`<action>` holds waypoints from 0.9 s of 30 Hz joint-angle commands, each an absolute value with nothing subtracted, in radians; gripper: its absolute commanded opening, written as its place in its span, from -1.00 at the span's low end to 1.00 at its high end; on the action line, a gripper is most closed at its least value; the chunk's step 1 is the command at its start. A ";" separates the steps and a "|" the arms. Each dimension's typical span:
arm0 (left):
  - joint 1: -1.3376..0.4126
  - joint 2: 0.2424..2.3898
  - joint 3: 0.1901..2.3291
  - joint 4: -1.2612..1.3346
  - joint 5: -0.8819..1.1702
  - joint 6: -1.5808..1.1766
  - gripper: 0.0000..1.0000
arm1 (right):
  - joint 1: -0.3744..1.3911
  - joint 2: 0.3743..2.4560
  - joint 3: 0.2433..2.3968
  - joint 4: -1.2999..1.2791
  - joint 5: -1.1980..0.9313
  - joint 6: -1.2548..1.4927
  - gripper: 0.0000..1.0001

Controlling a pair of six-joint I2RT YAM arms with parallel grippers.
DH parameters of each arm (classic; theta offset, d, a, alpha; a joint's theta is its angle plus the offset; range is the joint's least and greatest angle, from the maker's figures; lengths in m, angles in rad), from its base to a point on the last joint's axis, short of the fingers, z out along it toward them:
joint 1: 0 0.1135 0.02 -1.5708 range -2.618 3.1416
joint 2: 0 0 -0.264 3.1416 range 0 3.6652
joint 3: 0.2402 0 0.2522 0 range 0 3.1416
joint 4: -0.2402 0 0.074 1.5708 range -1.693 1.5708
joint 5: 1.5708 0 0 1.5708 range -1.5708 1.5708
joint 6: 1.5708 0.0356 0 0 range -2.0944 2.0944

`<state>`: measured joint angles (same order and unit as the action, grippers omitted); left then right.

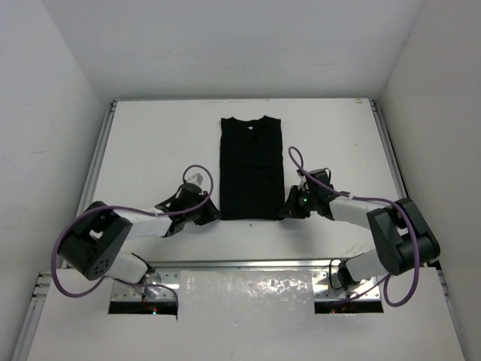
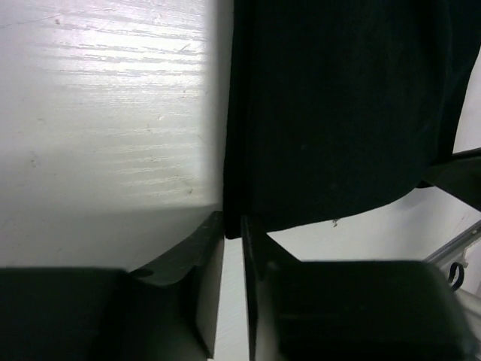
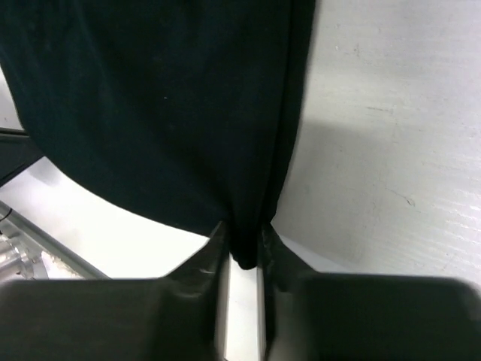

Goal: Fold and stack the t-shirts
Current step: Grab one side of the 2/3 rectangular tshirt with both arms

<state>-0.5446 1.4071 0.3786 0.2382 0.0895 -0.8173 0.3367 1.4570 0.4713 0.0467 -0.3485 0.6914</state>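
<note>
Count: one t-shirt (image 1: 252,169), black and plain. Two arms, two grippers, two purple cables (image 1: 199,171), one looping over each wrist.

Position: you have the t-shirt lying flat in the middle of the table (image 1: 150,150). It is folded into a long narrow rectangle, collar at the far end and hem at the near end.

Left gripper (image 1: 204,213): it sits at the near left corner of the t-shirt. In the left wrist view the fingers stand almost together, and the cloth's side edge runs down into the slim gap between their tips. Read that as pinched on the corner.

Right gripper (image 1: 294,204): it sits at the near right corner. In the right wrist view the jaws are closed on a bunched fold of the black cloth, which is squeezed between the two tips.

Obstructions: both wrists and their cable loops sit just beside the t-shirt's long sides and cover the two near corners in the top view.

Surface and room: the table is white, with faint scratches. A metal rail (image 1: 248,263) runs along its near edge, and plain white walls (image 1: 225,45) stand on three sides.
</note>
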 commanded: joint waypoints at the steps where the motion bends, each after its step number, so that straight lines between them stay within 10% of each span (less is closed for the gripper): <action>1: -0.549 1.448 0.387 0.255 0.113 -0.790 -0.75 | 0.344 1.460 0.474 0.101 -0.353 0.686 -0.76; 4: -0.551 1.439 0.380 0.255 0.110 -0.785 -1.00 | 0.345 1.453 0.466 0.107 -0.359 0.686 -0.93; 27: -0.566 0.903 0.494 -0.153 0.011 -0.795 -1.00 | 0.383 1.017 0.508 -0.162 -0.364 0.807 -1.00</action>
